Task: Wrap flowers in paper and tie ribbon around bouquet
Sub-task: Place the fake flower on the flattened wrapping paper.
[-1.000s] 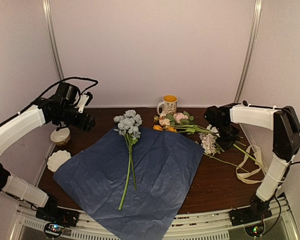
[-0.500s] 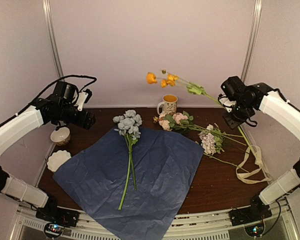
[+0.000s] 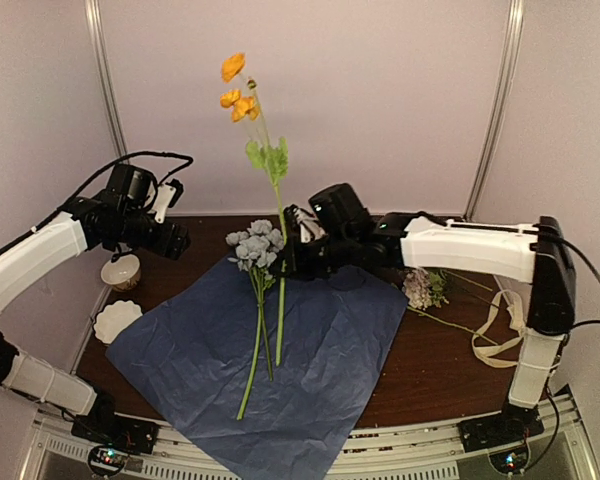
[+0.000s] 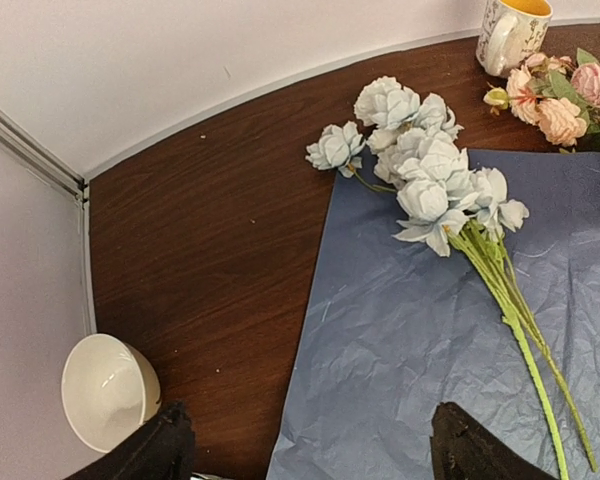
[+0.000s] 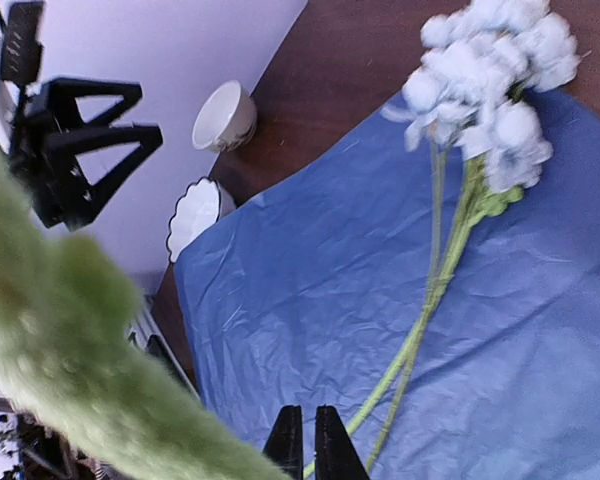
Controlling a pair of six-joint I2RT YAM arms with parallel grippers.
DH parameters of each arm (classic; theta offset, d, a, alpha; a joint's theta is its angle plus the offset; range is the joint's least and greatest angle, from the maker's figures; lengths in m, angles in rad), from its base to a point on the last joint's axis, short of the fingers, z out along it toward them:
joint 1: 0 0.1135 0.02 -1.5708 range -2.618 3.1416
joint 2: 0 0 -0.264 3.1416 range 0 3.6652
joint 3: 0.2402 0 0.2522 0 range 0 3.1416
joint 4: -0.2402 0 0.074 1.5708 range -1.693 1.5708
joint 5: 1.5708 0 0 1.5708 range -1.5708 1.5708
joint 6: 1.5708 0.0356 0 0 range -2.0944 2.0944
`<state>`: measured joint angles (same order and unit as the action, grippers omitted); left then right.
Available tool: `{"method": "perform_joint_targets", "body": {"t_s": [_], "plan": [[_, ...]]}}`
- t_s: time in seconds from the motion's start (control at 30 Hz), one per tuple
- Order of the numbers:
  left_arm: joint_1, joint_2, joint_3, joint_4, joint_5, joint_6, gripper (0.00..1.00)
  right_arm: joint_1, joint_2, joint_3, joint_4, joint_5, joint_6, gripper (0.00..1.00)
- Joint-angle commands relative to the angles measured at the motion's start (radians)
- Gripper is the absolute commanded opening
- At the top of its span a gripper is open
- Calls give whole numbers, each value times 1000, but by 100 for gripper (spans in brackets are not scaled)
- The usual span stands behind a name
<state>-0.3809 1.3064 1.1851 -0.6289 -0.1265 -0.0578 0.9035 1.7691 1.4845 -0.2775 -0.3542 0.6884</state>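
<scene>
Over the paper [image 3: 330, 330], our right pincer [image 3: 292, 242] is clamped on an orange-flowered stem [image 3: 277, 190], upright — we judge, to lay it beside the pale blue flowers [image 3: 257, 245] lying there; our left pincer [image 3: 177, 243] hangs wide open, empty.

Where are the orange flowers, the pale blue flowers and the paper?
orange flowers [image 3: 233, 67]: top view, on the highest orange head.
pale blue flowers [image 4: 425, 180]: left wrist view, on the cluster of heads.
paper [image 3: 330, 330]: top view, on bare sheet right of the stems.
</scene>
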Motion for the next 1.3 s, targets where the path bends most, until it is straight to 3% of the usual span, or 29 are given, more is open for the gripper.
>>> {"method": "perform_joint_targets", "body": {"t_s": [0.0,0.17,0.27,0.5,0.6,0.63,0.87,1.07,1.27], "plan": [[-4,-26,-11,40,-7,6,85,57,183,161,46,-108,192,0],[-3,-30,-11,41,4,6,85,77,309,109,229,-125,378,1],[-3,-31,-11,40,6,6,85,82,329,96,272,-137,396,2],[-3,-39,-12,40,11,6,85,97,321,189,19,-106,292,10],[-4,-42,-13,40,5,9,85,99,312,186,-13,-99,270,34],[-4,-43,-13,40,5,8,85,100,307,191,-31,-79,261,38],[-3,-38,-16,40,0,15,86,98,214,146,-50,82,221,41],[-4,-38,-15,38,4,16,86,48,70,176,-226,308,-68,42],[-4,-32,-16,38,3,19,87,-178,-101,149,-498,497,-387,46]]}}
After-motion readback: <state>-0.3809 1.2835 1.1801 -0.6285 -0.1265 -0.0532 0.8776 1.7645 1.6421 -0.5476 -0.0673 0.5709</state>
